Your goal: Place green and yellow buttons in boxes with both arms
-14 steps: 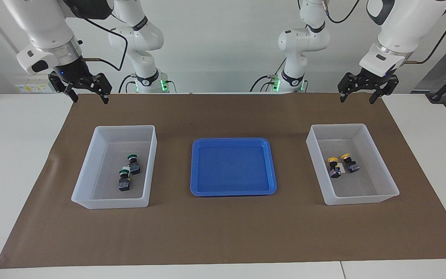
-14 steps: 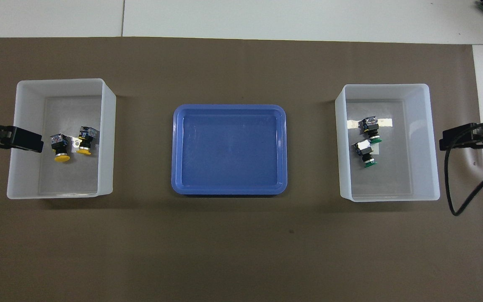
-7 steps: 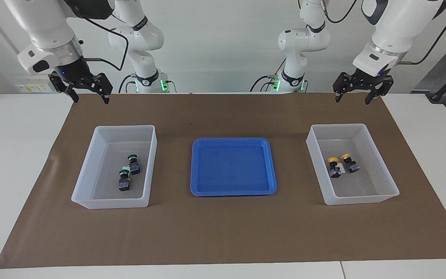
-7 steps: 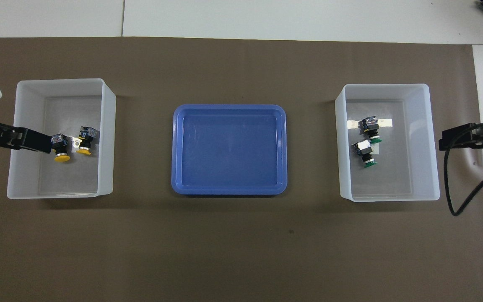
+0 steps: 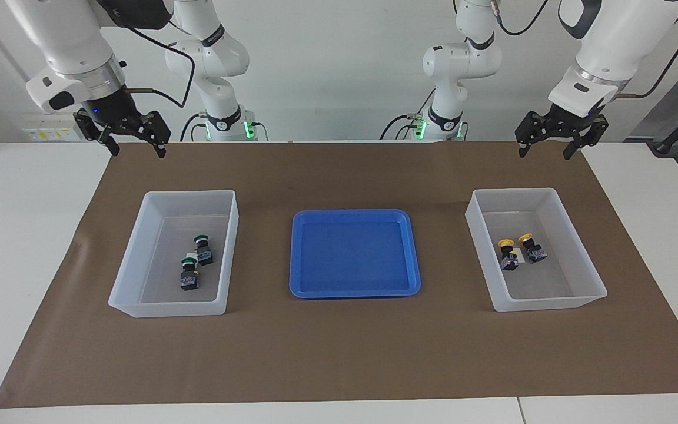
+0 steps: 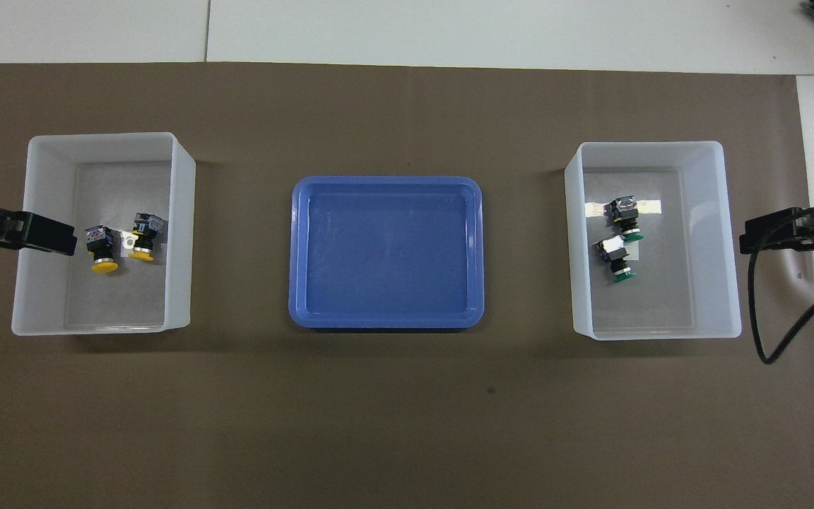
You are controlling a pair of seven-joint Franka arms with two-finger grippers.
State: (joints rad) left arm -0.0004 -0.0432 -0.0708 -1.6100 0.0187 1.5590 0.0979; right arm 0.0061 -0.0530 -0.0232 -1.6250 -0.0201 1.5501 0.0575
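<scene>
Two yellow buttons [image 5: 518, 251] lie side by side in the clear box [image 5: 577, 238] at the left arm's end, also seen in the overhead view [image 6: 121, 244]. Two green buttons [image 5: 196, 262] lie in the clear box [image 5: 136, 241] at the right arm's end, also seen in the overhead view [image 6: 619, 237]. My left gripper [image 5: 543, 153] hangs open and empty, high over the mat's edge by the yellow buttons' box [image 6: 181, 233]. My right gripper [image 5: 139, 152] hangs open and empty, high over the mat's edge by the green buttons' box [image 6: 726, 240].
A blue tray [image 5: 354, 253] with nothing in it sits on the brown mat [image 5: 339, 347] between the two boxes. Black cable loops from the right arm [image 6: 774, 332]. White table surrounds the mat.
My left gripper swung a little toward the table's middle, then back out to where it was. The right gripper and all buttons have stayed put.
</scene>
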